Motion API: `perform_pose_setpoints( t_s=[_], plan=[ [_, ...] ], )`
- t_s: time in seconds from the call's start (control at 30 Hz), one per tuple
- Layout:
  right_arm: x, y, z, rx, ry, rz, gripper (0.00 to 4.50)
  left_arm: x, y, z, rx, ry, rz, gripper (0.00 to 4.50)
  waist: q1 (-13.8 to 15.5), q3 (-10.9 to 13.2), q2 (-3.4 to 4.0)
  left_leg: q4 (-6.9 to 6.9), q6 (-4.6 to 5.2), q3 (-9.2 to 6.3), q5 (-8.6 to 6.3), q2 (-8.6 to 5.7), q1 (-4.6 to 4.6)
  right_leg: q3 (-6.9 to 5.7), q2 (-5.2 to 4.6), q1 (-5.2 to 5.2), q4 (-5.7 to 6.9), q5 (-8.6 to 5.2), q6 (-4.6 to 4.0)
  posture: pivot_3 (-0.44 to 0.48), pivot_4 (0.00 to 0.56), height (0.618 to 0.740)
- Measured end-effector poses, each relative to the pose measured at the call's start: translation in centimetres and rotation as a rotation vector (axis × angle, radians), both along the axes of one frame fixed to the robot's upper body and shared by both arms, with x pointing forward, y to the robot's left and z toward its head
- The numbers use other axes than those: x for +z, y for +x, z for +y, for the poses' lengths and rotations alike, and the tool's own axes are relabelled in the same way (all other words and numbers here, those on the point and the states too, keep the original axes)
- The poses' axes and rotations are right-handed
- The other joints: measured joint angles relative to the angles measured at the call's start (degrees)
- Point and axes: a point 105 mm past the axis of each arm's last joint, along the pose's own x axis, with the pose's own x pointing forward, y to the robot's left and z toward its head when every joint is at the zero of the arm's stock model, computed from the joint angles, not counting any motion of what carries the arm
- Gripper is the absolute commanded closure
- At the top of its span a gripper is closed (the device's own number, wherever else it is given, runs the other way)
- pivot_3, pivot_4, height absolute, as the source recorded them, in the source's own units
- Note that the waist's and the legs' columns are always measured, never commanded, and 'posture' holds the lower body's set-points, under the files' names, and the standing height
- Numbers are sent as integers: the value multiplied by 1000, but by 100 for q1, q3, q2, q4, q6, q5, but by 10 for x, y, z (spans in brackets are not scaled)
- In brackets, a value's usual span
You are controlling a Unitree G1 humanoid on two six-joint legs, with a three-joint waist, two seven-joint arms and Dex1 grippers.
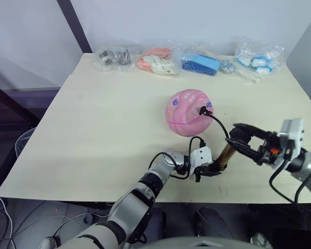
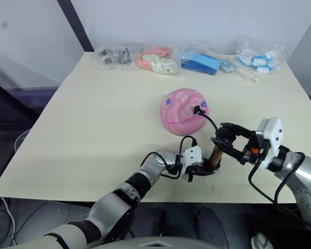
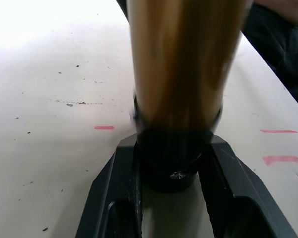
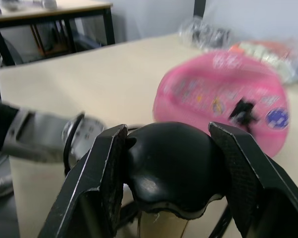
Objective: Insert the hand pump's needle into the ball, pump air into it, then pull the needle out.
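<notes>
Nearest, one hand pump [image 1: 226, 154] stands tilted at the tabletop's [image 1: 93, 129] front edge. Left gripper [image 1: 211, 169] fingers pinch its bottom cap; right gripper [image 1: 237, 136] fingers clamp the black handle. Its hose [image 1: 217, 123] runs to one pink ball [image 1: 189, 111], needle fitting [image 1: 202, 110] seated. Four clear bags [image 1: 186, 59] line the far edge.

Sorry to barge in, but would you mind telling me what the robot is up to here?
It is inflating a pink rubber ball on the pale table. The left tool clamps the base of the bronze-gold hand pump, the right tool grips its black handle, and the thin black hose's needle fitting sits on the ball.
</notes>
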Motion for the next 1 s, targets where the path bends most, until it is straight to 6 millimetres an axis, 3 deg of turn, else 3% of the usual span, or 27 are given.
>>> perform_pose_setpoints(
  t_s=[0.07,0.2,0.5,0.77,1.0],
  plan=[
    [23,0,-3,29,8,-26,2382,0,1,0,6,-2,7,3417,1,2,3,0,1,2,0,0,0,1,-1,0,-1,1,1,0,150,740],
    [51,-4,0,64,8,-77,2382,1,1,0,9,-2,9,3417,-8,5,6,-1,1,-2,-1,1,-3,-3,-1,-1,-2,1,1,0,150,740],
    [82,-4,-5,62,25,-116,2382,1,2,-1,11,-4,13,3417,-17,8,9,-1,3,2,-1,1,-6,0,-3,-3,-4,1,1,0,150,740],
    [76,-5,-9,42,39,-111,2382,1,3,0,14,-1,24,3417,-15,8,8,-3,4,1,-2,2,-5,-2,-2,-2,-6,1,1,0,150,740],
    [33,-5,2,26,24,-66,2382,1,3,0,15,0,23,3417,-22,-5,-2,-4,4,2,-2,3,2,-1,0,2,-7,1,1,0,150,740]
  ],
)
